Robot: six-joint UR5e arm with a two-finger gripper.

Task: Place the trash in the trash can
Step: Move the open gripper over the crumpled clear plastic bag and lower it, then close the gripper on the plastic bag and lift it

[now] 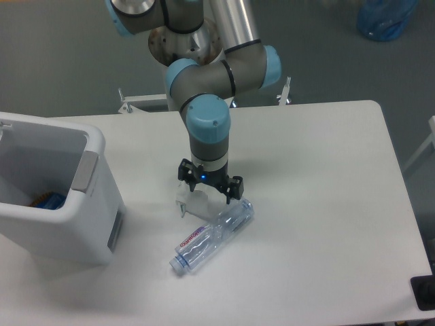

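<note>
A crumpled white wad [194,205] lies on the white table, partly covered by my gripper [210,186], which hovers open right over it with its fingers spread to either side. Just in front and to the right lies a crushed clear plastic bottle [214,233] with a pink-and-white label, its cap end pointing toward the front left. The trash can [51,197], a large white rectangular bin with a grey panel, stands at the left edge; something blue shows inside it.
The arm's base column [187,51] rises behind the table's far edge. A blue object [387,17] sits on the floor at top right. A dark item [425,292] pokes in at the table's front right corner.
</note>
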